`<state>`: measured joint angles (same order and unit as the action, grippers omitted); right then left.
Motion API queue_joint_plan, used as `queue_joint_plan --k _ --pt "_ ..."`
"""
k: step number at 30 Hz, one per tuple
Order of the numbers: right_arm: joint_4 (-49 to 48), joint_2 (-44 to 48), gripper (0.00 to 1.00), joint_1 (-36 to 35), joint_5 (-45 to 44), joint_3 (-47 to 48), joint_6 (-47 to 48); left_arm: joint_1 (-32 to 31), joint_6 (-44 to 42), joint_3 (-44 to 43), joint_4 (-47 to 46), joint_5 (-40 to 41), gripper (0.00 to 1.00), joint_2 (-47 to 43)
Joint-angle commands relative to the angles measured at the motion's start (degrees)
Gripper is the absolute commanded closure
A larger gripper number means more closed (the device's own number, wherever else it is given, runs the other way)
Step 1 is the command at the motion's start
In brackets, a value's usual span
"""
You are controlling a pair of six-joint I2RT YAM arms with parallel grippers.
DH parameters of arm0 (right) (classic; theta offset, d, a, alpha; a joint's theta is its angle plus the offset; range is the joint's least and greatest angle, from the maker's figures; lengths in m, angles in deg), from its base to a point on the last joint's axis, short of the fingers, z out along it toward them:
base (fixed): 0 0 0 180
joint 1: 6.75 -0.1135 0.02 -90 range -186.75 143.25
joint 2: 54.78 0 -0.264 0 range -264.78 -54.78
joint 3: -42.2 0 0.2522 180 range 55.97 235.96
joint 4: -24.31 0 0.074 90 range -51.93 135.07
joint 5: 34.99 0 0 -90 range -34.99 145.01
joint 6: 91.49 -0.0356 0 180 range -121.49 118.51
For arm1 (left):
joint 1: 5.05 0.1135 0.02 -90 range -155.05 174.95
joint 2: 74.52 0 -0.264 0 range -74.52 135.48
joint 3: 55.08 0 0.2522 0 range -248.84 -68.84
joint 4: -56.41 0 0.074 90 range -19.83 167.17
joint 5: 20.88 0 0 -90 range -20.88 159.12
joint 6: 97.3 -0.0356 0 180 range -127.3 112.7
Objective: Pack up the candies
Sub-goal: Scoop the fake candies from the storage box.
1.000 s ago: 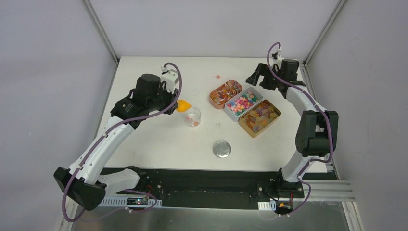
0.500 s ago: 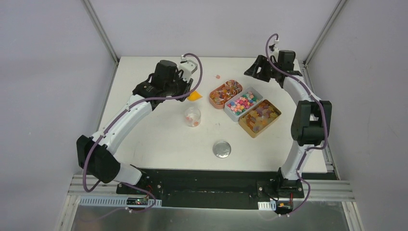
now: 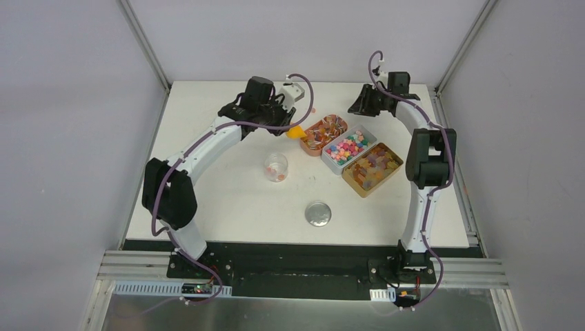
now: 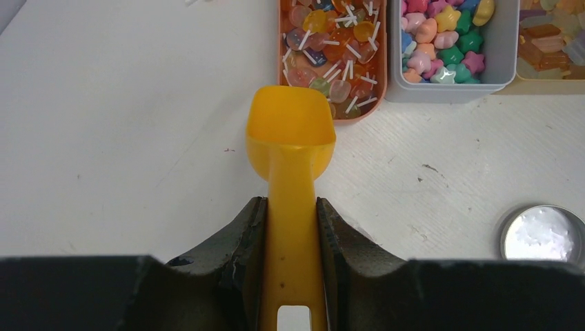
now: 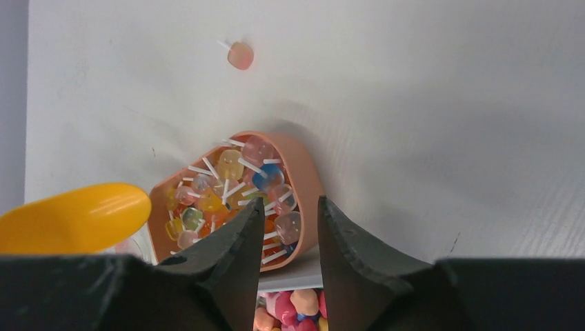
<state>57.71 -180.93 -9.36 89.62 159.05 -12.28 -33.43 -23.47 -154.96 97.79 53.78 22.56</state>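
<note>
White table (image 4: 103, 138), mixed candies (image 4: 434, 41), L end effector (image 4: 291, 207) w/ orange scoop (image 4: 291, 127)

A white table (image 3: 227, 200) stands between plain grey walls (image 3: 76, 103), and on its far right three little trays sit side by side in a slanting row: a salmon oval tray (image 5: 312, 189), a grey oblong tray (image 4: 448, 93) in the middle and a tan tray (image 3: 352, 185) nearest the right edge. An orange scoop (image 4: 291, 127) is up off the table, its bowl right at the near end of the oval tray. A small clear cup (image 3: 276, 167) stands upright left of the trays, and a round silver lid (image 3: 318, 214) lies flat, apart from it, towards the front edge.
</note>
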Motion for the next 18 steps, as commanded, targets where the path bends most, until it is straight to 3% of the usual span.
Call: queue_joint_plan --k 1,18 --pt "2.37 0.37 0.63 -0.23 2.44 3.82 6.38 0.7 -2.23 -4.24 -2.9 -3.29 1.0 1.99" --pt "6.56 -3.14 0.64 -0.3 5.1 5.63 13.26 0.78 -4.47 -7.83 -3.26 -7.23 1.0 9.95"
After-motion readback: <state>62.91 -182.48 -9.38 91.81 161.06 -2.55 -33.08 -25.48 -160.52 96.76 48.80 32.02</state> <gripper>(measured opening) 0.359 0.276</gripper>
